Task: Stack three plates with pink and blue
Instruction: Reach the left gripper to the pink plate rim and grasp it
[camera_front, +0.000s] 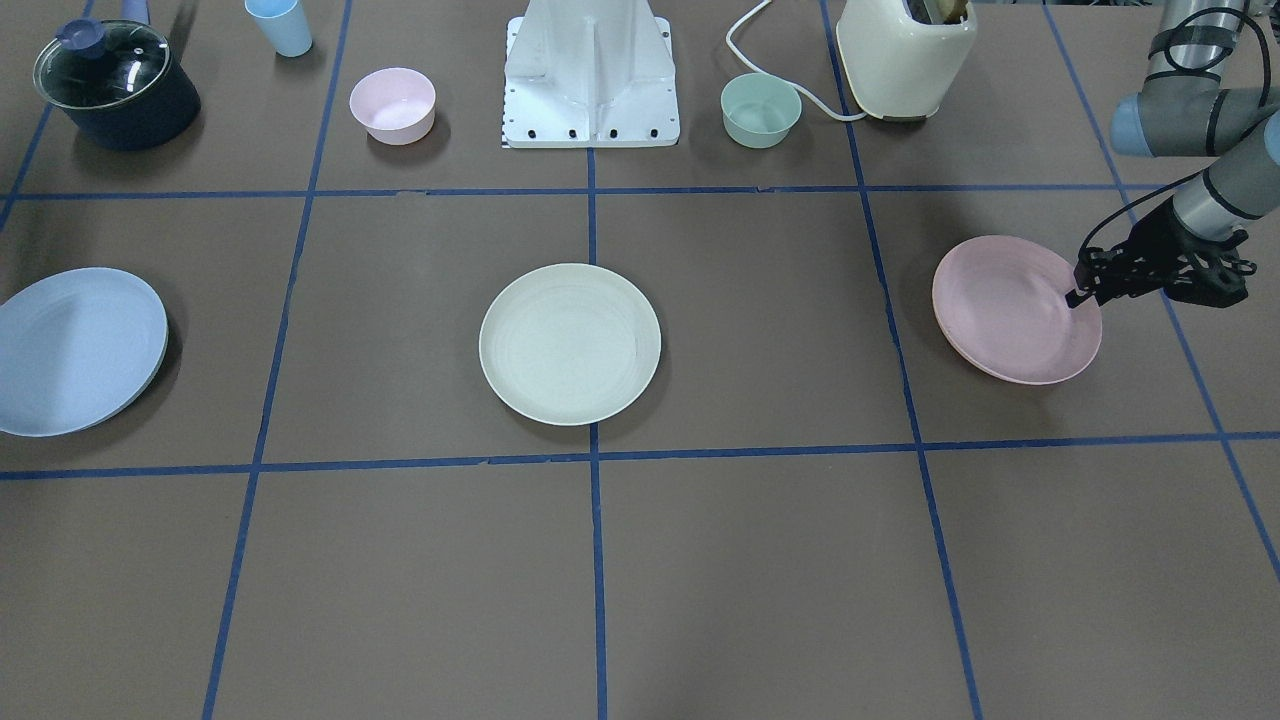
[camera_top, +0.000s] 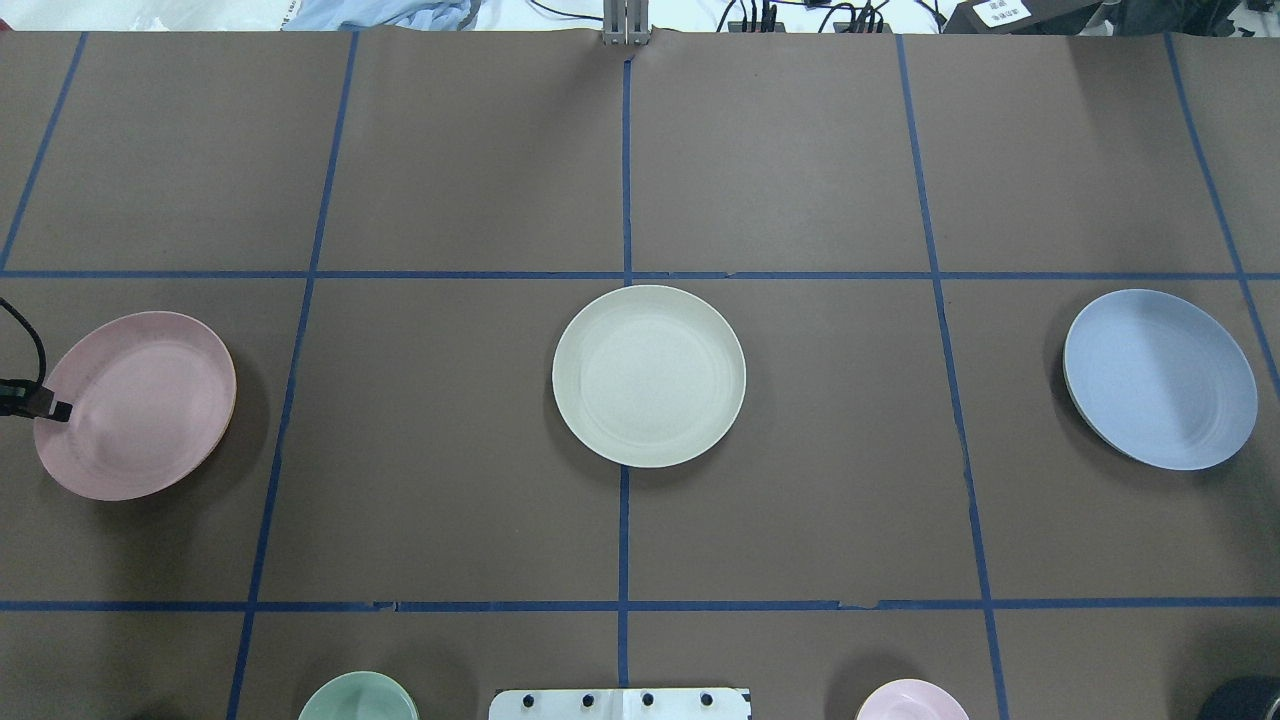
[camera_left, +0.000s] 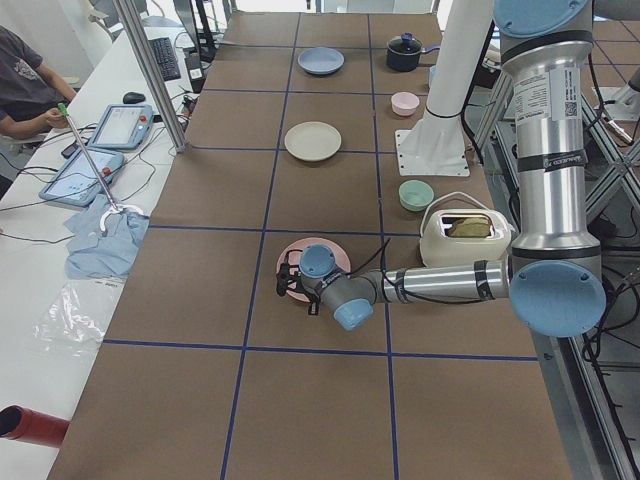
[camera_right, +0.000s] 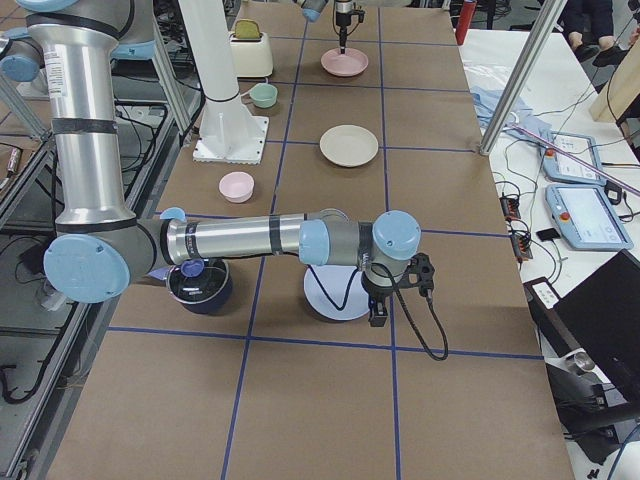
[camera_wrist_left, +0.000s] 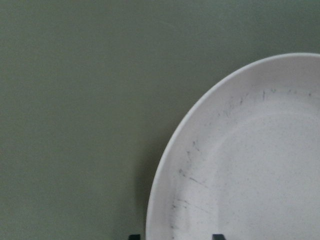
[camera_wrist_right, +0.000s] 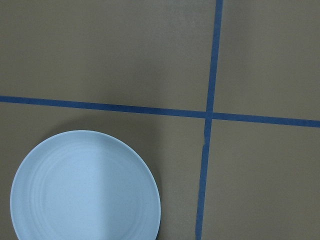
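Observation:
Three plates lie apart on the brown table. The pink plate (camera_front: 1010, 310) (camera_top: 135, 405) is on my left side, the cream-green plate (camera_front: 570, 343) (camera_top: 648, 375) in the middle, the light blue plate (camera_front: 75, 350) (camera_top: 1160, 380) on my right side. My left gripper (camera_front: 1078, 293) (camera_top: 55, 408) is open and low at the pink plate's outer edge. In the left wrist view its two fingertips (camera_wrist_left: 218, 236) stand one on each side of the rim of the plate (camera_wrist_left: 250, 160). My right gripper (camera_right: 378, 315) hovers beside the blue plate (camera_wrist_right: 85, 187); it is wide open.
Along the robot's side stand a dark pot with a glass lid (camera_front: 115, 85), a light blue cup (camera_front: 280, 25), a small pink bowl (camera_front: 392, 105), the white robot base (camera_front: 590, 80), a small green bowl (camera_front: 760, 110) and a cream toaster (camera_front: 905, 55).

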